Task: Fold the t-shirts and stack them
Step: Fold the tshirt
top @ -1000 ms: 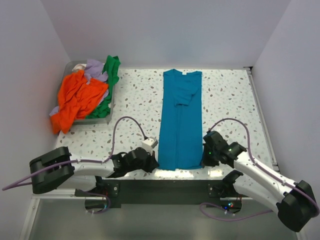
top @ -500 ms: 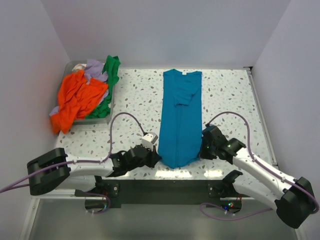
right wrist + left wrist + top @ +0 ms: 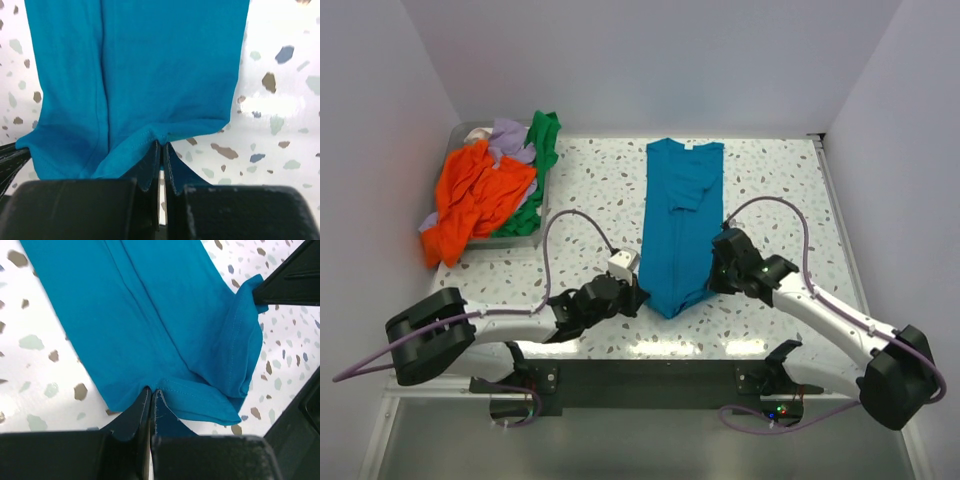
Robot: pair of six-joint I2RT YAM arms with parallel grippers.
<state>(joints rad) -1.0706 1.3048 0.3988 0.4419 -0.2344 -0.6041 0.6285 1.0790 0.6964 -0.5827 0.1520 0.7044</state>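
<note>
My left gripper (image 3: 640, 298) and right gripper (image 3: 713, 276) are each clamped tight on a near hem corner of the teal t-shirt (image 3: 682, 215), whose length runs straight away toward the far edge.

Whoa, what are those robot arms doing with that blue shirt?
They're folding it. The left arm and the right arm each have their jaws pinched shut on a bottom corner of the teal t-shirt. It lies as a long narrow strip on the speckled table, with its near end bunched up between them. The orange shirt, green shirt and lavender shirt sit heaped in the gray bin at the far left corner.
</note>
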